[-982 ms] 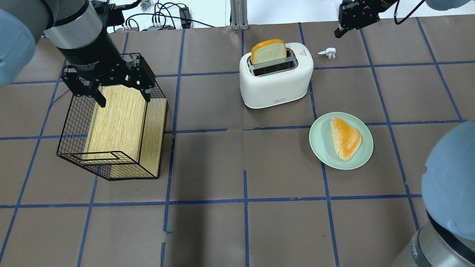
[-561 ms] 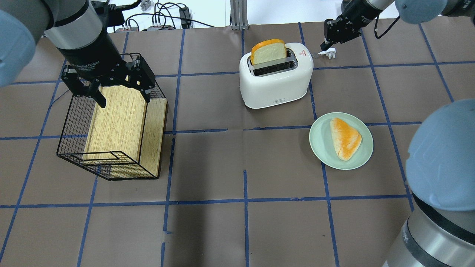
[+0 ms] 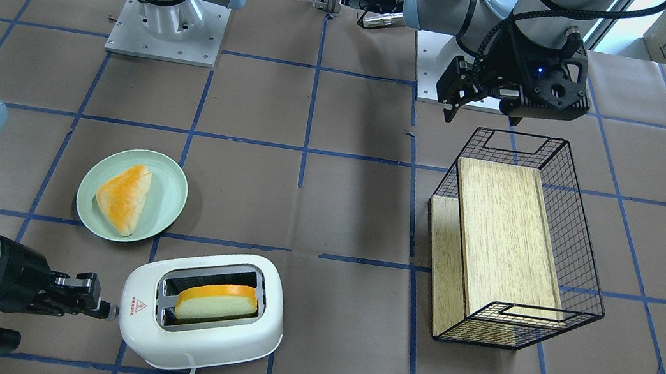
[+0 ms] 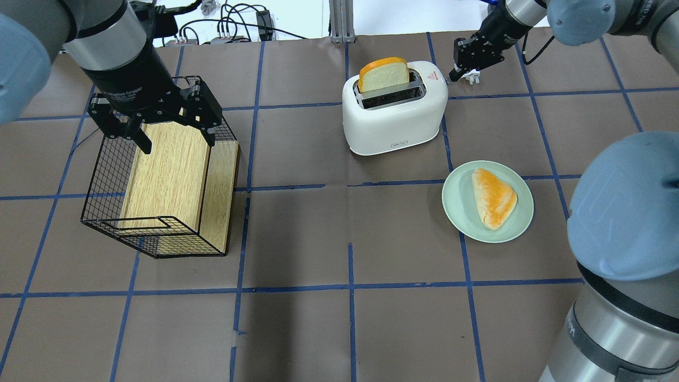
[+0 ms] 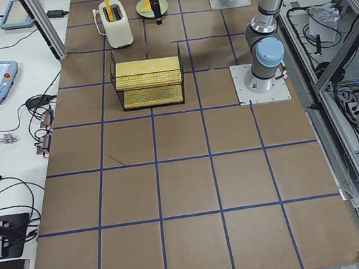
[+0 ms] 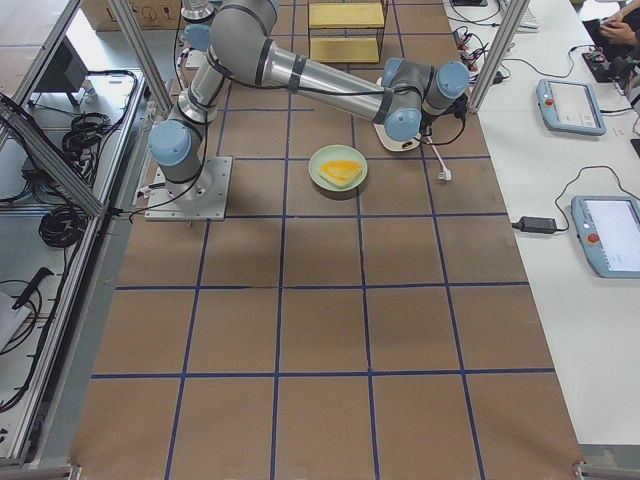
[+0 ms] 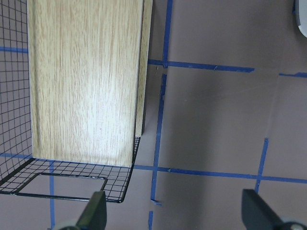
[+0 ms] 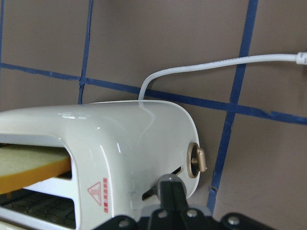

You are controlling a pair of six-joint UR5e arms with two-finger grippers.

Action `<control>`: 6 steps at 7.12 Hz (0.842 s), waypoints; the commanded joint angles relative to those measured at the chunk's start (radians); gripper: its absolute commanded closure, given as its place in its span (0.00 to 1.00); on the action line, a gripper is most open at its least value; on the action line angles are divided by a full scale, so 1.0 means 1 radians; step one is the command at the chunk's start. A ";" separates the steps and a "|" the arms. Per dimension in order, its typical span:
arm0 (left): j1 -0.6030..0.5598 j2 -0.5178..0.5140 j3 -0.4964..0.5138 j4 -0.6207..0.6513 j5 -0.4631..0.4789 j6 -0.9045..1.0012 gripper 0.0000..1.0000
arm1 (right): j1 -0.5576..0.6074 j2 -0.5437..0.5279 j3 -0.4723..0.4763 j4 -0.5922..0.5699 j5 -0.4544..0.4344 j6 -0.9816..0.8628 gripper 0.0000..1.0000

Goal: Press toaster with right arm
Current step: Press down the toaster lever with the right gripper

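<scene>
The white toaster stands at the far middle of the table with a slice of bread upright in its far slot. It also shows in the front-facing view and the right wrist view. My right gripper is shut and empty, its tip at the toaster's lever end. In the right wrist view the gripper sits right at the lever knob; I cannot tell whether they touch. My left gripper hangs open and empty over the wire basket.
A green plate with a triangular bread piece lies near the toaster's front right. The toaster's white plug lies behind the right gripper. The wire basket holds a wooden board. A brass dial sits beside the lever.
My right gripper has moved left and down from the table's far edge to the toaster's lever end. The left arm, toaster, bread and plate have not moved.
</scene>
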 commanded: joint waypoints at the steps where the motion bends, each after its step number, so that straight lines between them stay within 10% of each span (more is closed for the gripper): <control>1: 0.000 0.000 -0.001 0.000 0.000 0.000 0.00 | 0.002 0.021 0.000 -0.026 0.002 -0.001 0.95; 6: 0.000 0.000 0.001 0.000 0.000 0.000 0.00 | -0.004 0.060 0.001 -0.045 0.020 -0.003 0.94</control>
